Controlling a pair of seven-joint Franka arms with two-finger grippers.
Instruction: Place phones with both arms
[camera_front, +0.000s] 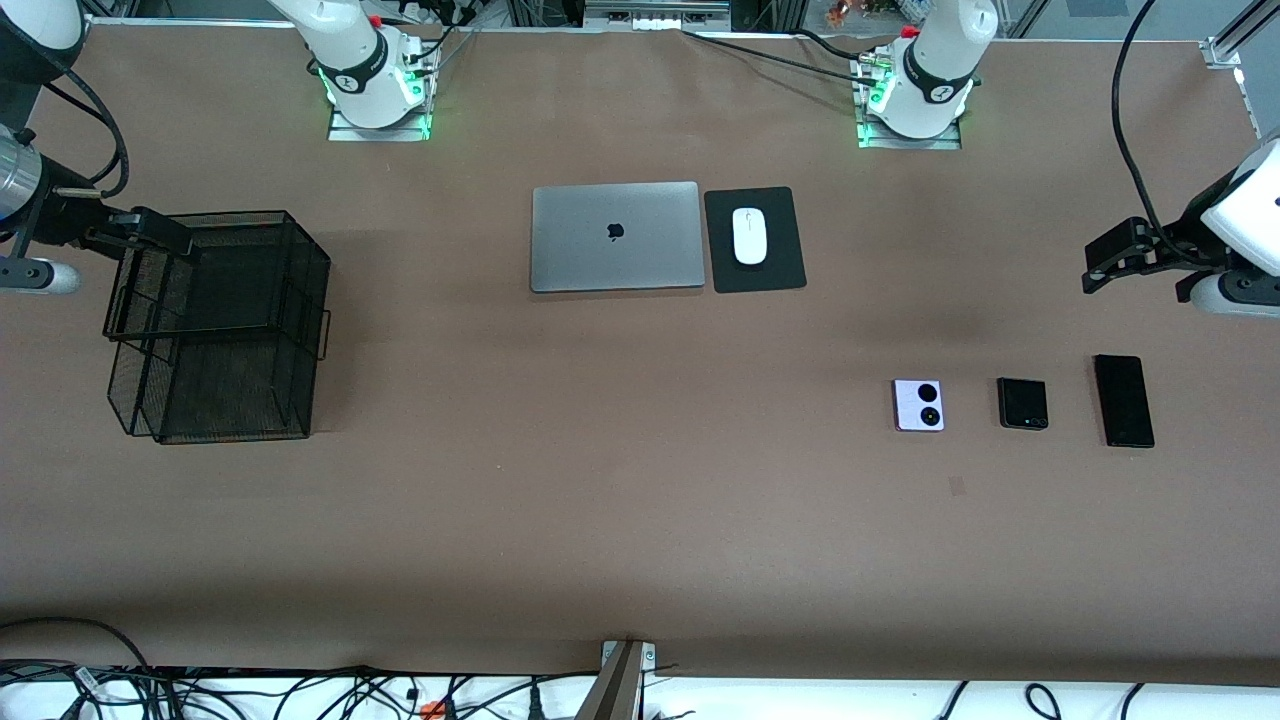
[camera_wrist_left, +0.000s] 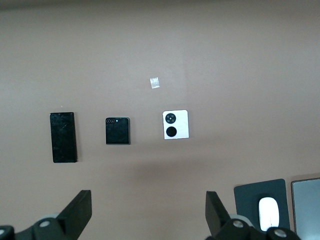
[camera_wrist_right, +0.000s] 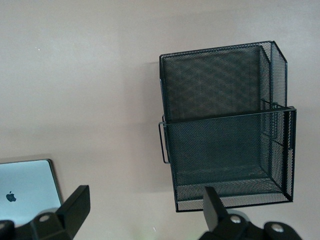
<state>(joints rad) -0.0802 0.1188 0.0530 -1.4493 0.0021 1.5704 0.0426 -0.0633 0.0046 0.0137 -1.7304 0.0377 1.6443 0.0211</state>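
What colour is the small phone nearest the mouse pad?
Lilac, with two black camera circles; clearest in the front view.

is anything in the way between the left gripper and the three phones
Nothing visible. The left gripper, open, hangs over bare table; the lilac phone, small black phone and black slab lie uncovered in a row.

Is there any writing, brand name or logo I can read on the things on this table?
No readable words or numbers anywhere.
Silver laptop: an apple-shaped logo on its closed lid, no lettering.
Robot arm bases: a small dark round mark on each, too small to read.
Lilac phone, small black phone, long black phone, white mouse: no text visible.
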